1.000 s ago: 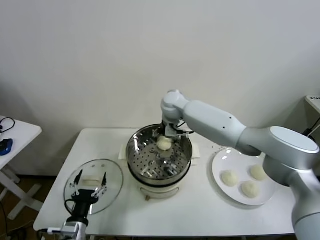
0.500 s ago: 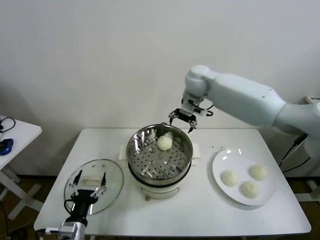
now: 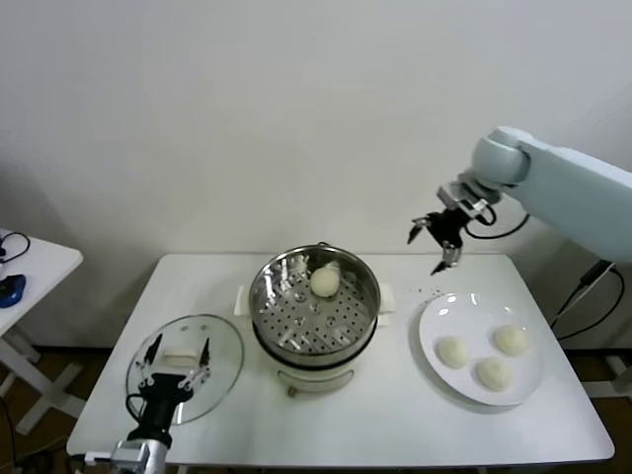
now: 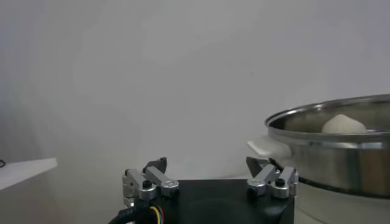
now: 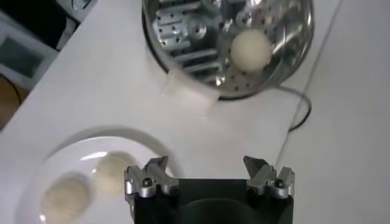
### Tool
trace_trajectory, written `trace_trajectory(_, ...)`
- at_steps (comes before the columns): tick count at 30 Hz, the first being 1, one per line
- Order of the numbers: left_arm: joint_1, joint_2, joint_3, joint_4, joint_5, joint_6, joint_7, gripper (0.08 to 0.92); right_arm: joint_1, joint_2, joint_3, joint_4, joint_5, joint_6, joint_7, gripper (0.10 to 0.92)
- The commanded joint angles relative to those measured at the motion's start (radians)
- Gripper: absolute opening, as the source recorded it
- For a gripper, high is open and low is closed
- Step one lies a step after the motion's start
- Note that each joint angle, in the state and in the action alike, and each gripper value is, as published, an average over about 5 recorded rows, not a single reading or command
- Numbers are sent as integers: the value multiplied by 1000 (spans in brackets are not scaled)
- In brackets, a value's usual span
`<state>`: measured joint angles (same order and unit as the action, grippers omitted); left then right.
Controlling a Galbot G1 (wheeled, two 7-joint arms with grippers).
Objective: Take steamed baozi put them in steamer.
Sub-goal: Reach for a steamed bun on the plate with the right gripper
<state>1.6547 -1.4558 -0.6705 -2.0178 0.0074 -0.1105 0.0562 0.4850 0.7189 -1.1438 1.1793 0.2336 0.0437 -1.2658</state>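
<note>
Buns: four steamed baozi, round, cream-white, smooth on top. One [image 3: 325, 281] sits in the steamer, near the middle of the head view. Three more [image 3: 453, 352] wait on the white plate [image 3: 432, 326], lower right.
Feel: likely soft, light and squashy, maybe a bit sticky. Easy to dent.
Where to hold: by the round sides, low down, with a gentle squeeze. Not a pinch on the top.
Steamer: shiny steel basket [image 3: 270, 301] with holes in the floor, on a white cooker base, middle of the worktop [image 3: 395, 415].
Right end effector [image 3: 436, 237]: up in the air, right of centre, above the worktop between steamer and plate. Fingers wide apart, nothing in them.
Left end effector [image 3: 175, 367]: lower left, over the glass lid [image 3: 227, 346]. Fingers apart, empty. Not touching the lid.
Left to do: three buns into the steamer.
</note>
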Motion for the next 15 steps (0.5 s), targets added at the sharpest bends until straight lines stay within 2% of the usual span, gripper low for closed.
trace_trajectory(1,0,7,1,0,-11,-10,5,823,-200,-127,111,9,-55,-68,0,823)
trace_trajectory(15,-3,20,24,15,-6,-73,77,823,-478,-101,264,-26,-151,-66,33,823)
